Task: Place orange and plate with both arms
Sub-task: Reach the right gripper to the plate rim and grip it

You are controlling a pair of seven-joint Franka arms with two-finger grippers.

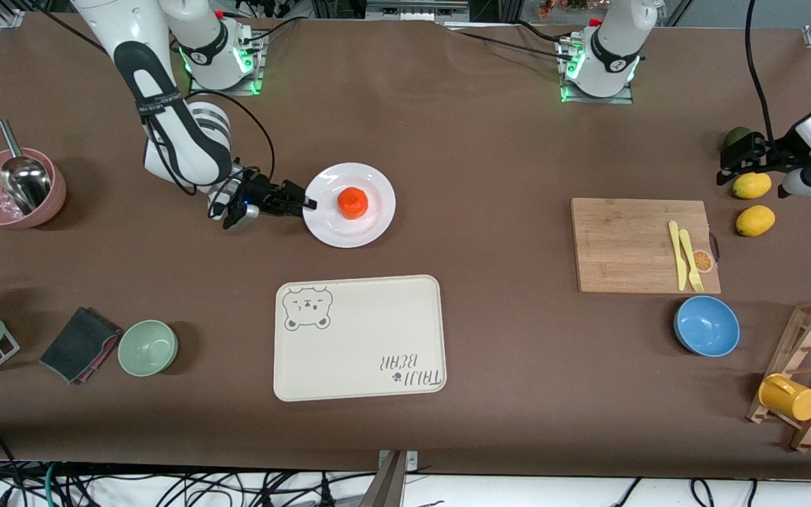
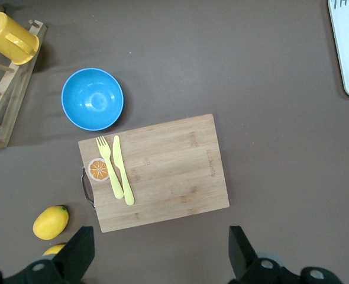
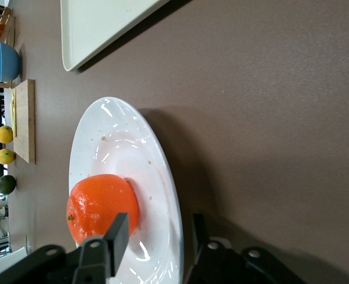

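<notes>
White plate [image 1: 370, 224] carries the orange [image 1: 353, 203]; right gripper [image 1: 301, 202] straddles its rim (fingers parted, ready to clamp). Left gripper [image 1: 728, 163], wide open, waits above lemons [image 1: 752, 185].

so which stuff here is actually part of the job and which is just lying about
In the job: orange on the plate; right gripper at the plate's rim; left gripper over the lemons.

Lying about: bear tray, cutting board, blue bowl, green bowl, lemons.
</notes>
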